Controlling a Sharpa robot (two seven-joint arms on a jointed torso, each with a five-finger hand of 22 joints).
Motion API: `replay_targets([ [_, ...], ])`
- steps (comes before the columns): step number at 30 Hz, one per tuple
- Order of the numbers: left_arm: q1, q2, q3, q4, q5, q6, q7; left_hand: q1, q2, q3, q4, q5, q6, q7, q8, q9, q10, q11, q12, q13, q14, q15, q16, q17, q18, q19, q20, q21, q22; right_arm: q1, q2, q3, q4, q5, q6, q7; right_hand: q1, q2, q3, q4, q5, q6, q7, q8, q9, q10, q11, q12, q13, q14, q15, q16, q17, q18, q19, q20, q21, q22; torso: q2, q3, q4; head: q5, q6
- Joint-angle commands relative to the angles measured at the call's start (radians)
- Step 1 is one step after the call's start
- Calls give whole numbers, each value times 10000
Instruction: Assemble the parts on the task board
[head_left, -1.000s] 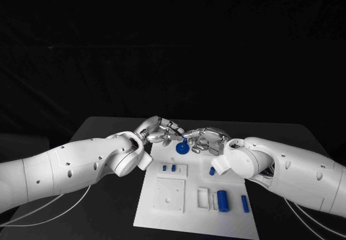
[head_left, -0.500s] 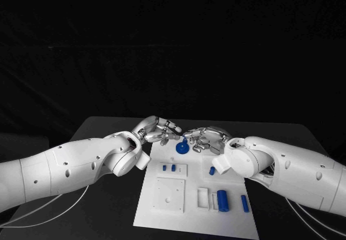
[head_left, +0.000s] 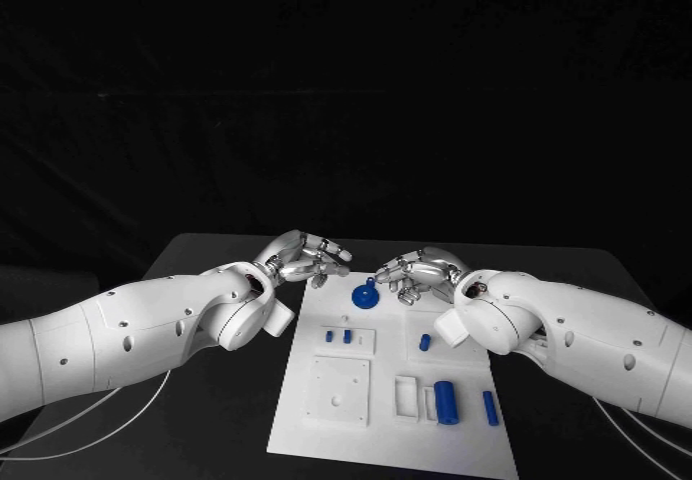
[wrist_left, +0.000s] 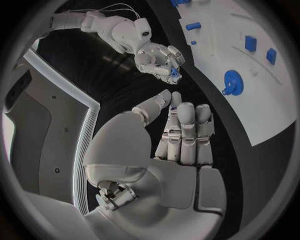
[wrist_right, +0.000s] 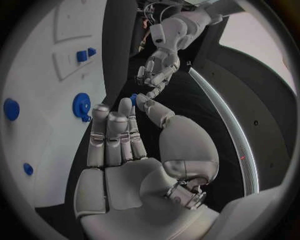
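While both silver hands hover, left hand fingers empty, right hand pinching small blue part, flat white task board

Both white arms are reaching inward, wrists bent. The left robot hand is hanging with fingers loosely curled, holding nothing; the right robot hand is pinching something small and blue.

You could not tell what the small blue piece at the right robot hand fingertips was; it was too small. The task board near edge was just above the head view's bottom, and the right arm hid its right rim
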Motion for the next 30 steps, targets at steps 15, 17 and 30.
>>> replay_targets([
  [15,12,-166,33,-244,1190,-166,119,-5,-82,-66,18,70,-48,60,-40,-20,-7,66,-60,20,-64,-5,-66,12,-31,-81,-651,-36,11,644,477,6,-423,-8169,836,-792,285,-289,490,36,-646,187,60,41,211,-97,-10,192,-26,-20,-134,90,18,135,52,-74,130,186,0,-19,5,104,-48],
  [17,14,-176,37,-268,1200,-174,121,-7,-82,-67,19,71,-48,62,-39,-21,-6,67,-60,20,-64,-4,-67,12,-31,-81,-650,-36,11,674,580,6,-452,-8835,875,-820,307,-339,578,55,-764,200,60,34,239,-93,-10,207,-42,-18,-136,99,23,135,54,-74,148,188,-1,-5,9,113,-50],
  [30,26,-225,46,-323,1349,-194,127,-47,-87,-82,27,73,-49,74,-35,-29,-4,76,-65,23,-66,4,-72,12,-32,-75,-645,-38,11,908,1047,-490,-470,-12698,1313,-1062,397,-691,977,271,-962,266,41,11,346,-58,-31,251,-113,-3,-154,140,51,135,83,-75,223,185,-3,-12,5,159,-67],
])
